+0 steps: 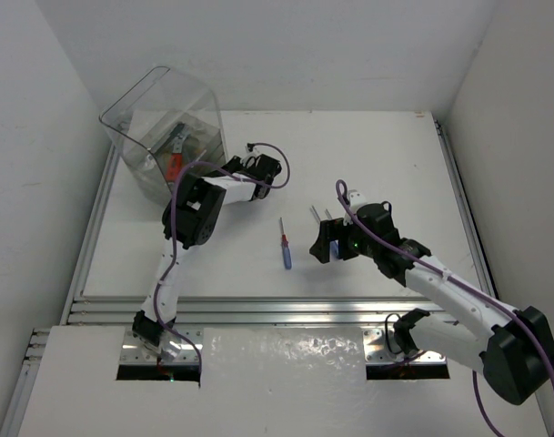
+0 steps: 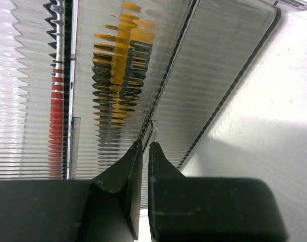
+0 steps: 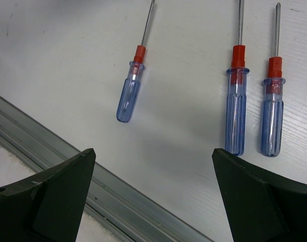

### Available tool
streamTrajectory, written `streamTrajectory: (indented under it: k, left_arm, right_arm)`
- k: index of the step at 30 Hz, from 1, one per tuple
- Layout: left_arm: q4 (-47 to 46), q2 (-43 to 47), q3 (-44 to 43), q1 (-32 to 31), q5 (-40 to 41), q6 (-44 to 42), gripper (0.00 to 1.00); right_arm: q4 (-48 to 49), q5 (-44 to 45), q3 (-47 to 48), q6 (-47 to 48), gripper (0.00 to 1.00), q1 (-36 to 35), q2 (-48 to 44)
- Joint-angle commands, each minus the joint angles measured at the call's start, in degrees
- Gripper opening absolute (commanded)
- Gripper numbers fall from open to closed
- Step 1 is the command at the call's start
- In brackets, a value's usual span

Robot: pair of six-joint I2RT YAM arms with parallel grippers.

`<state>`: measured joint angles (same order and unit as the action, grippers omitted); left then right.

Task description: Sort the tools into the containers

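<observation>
The clear plastic box [image 1: 163,137] stands tilted at the far left. Red and yellow-handled tools show blurred through its ribbed wall [image 2: 118,65]. My left gripper [image 2: 144,145] is at the box's near right edge [image 1: 202,175], its jaws closed to a thin slit on the plastic wall. Three blue-handled screwdrivers lie on the table: one apart [image 3: 129,93] [image 1: 284,246], and two side by side [image 3: 235,111] [image 3: 272,113]. My right gripper [image 3: 152,152] [image 1: 327,241] hovers wide open and empty above them.
An aluminium rail [image 1: 258,308] [image 3: 67,156] runs along the table's near edge, just below my right gripper. White walls close in the table on the left, back and right.
</observation>
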<state>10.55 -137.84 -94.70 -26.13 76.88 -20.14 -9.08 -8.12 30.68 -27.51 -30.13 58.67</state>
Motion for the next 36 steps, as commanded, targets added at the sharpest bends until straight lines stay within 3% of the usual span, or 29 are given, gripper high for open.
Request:
streamTrajectory:
  k: [1,17,28,31,32,34,36]
  left_arm:
    - [-4.2,-0.3,0.4,1.5,-0.2,0.6,0.0]
    - [2.3,3.3,-0.1,-4.8,-2.3,9.2,0.0]
    - [14.1,7.8,-2.1,-13.1,-1.6,19.0,0.0]
    - [21.7,7.4,-4.9,-13.9,-2.8,26.5,0.0]
    - [23.8,7.2,-5.8,-13.9,-3.7,28.2,0.07]
    - [29.3,7.1,-8.2,-14.0,-7.3,32.5,0.55]
    - [31.0,8.5,-8.8,-14.3,-11.5,34.0,0.65]
  right_arm:
    - [2.3,-0.8,0.0,-0.4,0.99,0.2,-1.1]
    - [2.1,-0.5,0.0,-0.3,0.99,0.2,-1.5]
    - [1.8,0.0,0.2,-0.3,0.99,0.3,-1.7]
    - [1.7,-0.1,0.3,-0.2,0.99,0.3,-1.5]
    - [1.6,-0.1,0.3,-0.2,0.99,0.4,-1.5]
    - [1.5,-0.1,0.3,-0.3,0.99,0.3,-1.5]
    - [1.3,0.0,0.5,-0.2,0.99,0.4,-1.6]
